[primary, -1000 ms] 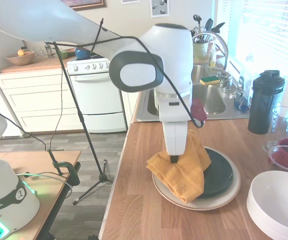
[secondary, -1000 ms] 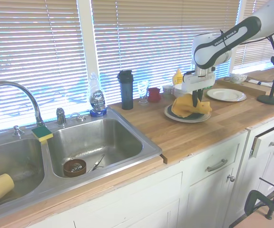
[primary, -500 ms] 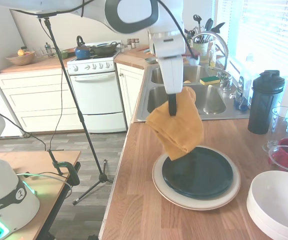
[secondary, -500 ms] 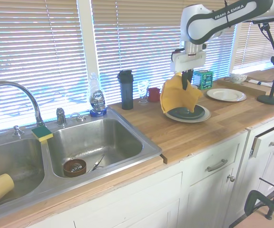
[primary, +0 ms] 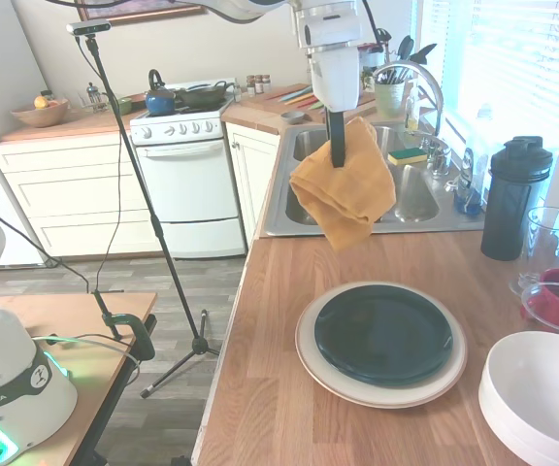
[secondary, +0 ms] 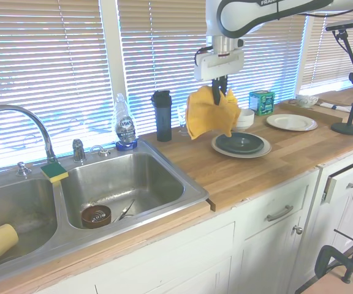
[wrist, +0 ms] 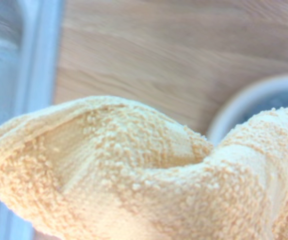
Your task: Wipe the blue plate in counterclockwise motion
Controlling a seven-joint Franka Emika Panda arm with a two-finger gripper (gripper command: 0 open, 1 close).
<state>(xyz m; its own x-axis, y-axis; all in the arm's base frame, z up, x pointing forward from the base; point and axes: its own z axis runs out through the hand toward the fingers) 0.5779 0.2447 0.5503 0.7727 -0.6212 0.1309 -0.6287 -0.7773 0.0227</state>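
Gripper: the gripper [primary: 337,155] hangs high above the wooden counter [primary: 270,388], between the sink and the plates; its jaws are clamped on the top edge of the yellow cloth.
Yellow cloth: the yellow cloth [primary: 345,194] hangs down freely from the fingers, folded and loose, and touches nothing below. In the second exterior view it is in the air beside the plates, on the sink side [secondary: 208,114]. In the wrist view its rough terry surface [wrist: 134,175] fills the lower half, with wood and a pale plate rim behind it.
Blue plate: the blue plate [primary: 383,333] lies flat on the counter, on top of the larger beige plate [primary: 309,364], whose rim shows as a ring all around it. Its dark glossy face is uncovered. The cloth is well above it and off to the sink side.
Sink: the steel sink [primary: 411,199] is behind the cloth, with a green and yellow sponge [primary: 408,154] on its edge.
Other things: 1 black bottle [primary: 513,199], 1 clear glass [primary: 551,236] and 1 red cup [primary: 558,299] stand near the window; 1 stack of white bowls [primary: 542,393] is just beside the beige plate.
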